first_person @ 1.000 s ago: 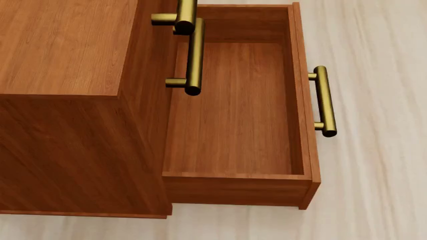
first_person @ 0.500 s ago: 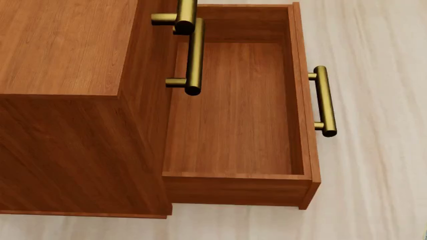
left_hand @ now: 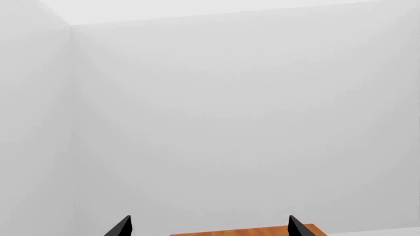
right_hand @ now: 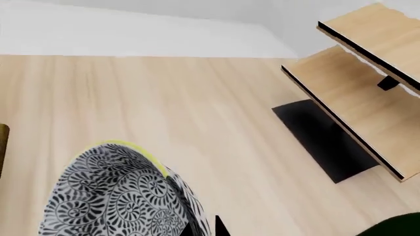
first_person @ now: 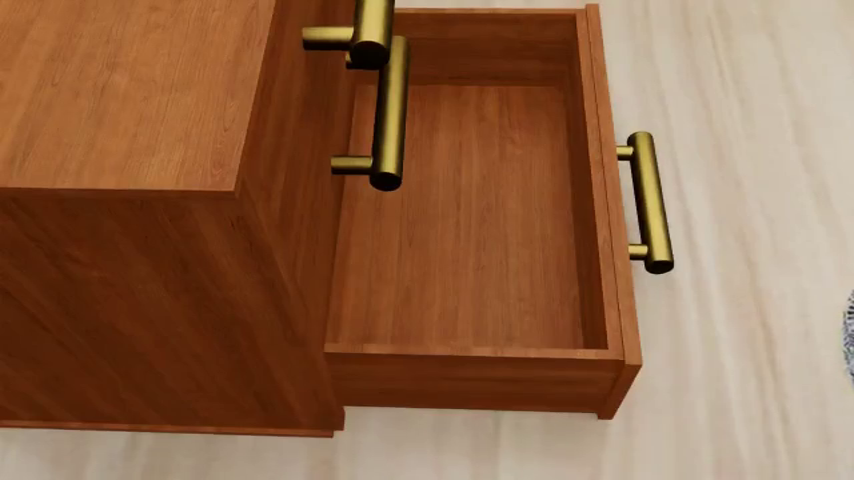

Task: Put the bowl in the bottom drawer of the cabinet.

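The cabinet [first_person: 134,110] fills the left of the head view. Its bottom drawer [first_person: 607,200] is pulled out, showing a bare wood floor and a brass handle [first_person: 647,200] on its front. Only a sliver of the blue-grey patterned bowl [first_person: 850,335] shows at that view's right edge. In the right wrist view the bowl [right_hand: 111,196], with its yellow-green rim, hangs above the tabletop, and my right gripper [right_hand: 204,228] is shut on its wall. My left gripper [left_hand: 208,227] is open with nothing between its fingers, facing a white wall above a strip of the cabinet top [left_hand: 249,231].
The two upper drawers are shut, and their brass handles [first_person: 387,100] jut out over the open drawer's back. A light wooden rack [right_hand: 367,93] stands on the pale plank tabletop [right_hand: 164,113] in the right wrist view. The tabletop also lies to the right of the drawer.
A sliver of the bowl has come into the head view at its right edge. The cabinet and drawer have not moved.
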{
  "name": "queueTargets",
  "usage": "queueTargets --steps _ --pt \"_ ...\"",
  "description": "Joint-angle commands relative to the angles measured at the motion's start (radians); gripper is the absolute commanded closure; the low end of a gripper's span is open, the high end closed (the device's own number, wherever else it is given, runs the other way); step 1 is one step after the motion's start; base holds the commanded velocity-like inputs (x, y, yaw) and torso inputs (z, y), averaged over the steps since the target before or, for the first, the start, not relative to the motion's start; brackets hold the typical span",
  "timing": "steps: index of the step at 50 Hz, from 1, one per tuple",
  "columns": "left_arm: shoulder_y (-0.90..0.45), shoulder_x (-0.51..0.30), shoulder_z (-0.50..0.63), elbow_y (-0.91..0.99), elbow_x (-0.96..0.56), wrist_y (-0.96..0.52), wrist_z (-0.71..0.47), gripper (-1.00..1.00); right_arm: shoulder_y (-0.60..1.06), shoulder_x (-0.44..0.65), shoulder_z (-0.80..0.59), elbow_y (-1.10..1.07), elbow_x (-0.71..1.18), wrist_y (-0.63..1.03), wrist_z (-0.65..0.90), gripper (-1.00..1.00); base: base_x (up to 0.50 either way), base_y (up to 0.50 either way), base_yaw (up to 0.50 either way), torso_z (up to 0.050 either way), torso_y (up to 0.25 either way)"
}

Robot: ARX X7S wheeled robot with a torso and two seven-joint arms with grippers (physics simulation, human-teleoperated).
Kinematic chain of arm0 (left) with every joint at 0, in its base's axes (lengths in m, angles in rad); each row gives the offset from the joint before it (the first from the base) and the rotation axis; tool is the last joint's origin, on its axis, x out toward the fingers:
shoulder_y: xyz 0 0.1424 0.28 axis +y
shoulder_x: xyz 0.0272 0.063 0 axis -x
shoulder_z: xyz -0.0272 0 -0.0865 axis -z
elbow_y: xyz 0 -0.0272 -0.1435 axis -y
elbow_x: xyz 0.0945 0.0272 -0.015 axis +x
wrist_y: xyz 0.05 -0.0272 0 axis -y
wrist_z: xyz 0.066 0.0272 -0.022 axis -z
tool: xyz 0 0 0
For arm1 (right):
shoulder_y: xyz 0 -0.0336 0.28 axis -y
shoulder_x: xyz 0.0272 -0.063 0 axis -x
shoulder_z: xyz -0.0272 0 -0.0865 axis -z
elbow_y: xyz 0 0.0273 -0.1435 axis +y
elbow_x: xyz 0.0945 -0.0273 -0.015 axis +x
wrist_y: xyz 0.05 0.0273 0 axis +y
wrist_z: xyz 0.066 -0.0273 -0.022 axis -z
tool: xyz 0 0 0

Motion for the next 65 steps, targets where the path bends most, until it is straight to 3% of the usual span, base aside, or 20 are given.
queueTargets --steps 1,18,40,65 --pt "-0.009 -0.004 0.003 0.002 -0.013 -0.003 -0.009 -1.00 0.199 0.059 -0.141 0.068 0.007 0.031 0.060 1.00 0.00 0.00 0.00 0.000 0.000" --pt "0.002 -0.007 0.014 -0.003 0.000 0.011 -0.003 -1.00 0.398 0.076 -0.389 0.205 -0.113 -0.037 0.019 1.00 0.00 0.00 0.00 0.000 0.000" --pt "0.006 -0.012 0.026 -0.011 0.009 0.023 0.003 -1.00 0.827 -0.002 -0.820 0.467 -0.330 -0.120 -0.152 1.00 0.00 0.00 0.00 0.000 0.000" --pt "0.005 -0.008 0.047 -0.029 0.027 0.040 0.007 -1.00 1.000 -0.145 -1.033 0.698 -0.459 -0.238 -0.295 1.00 0.00 0.00 0.00 0.000 0.000"
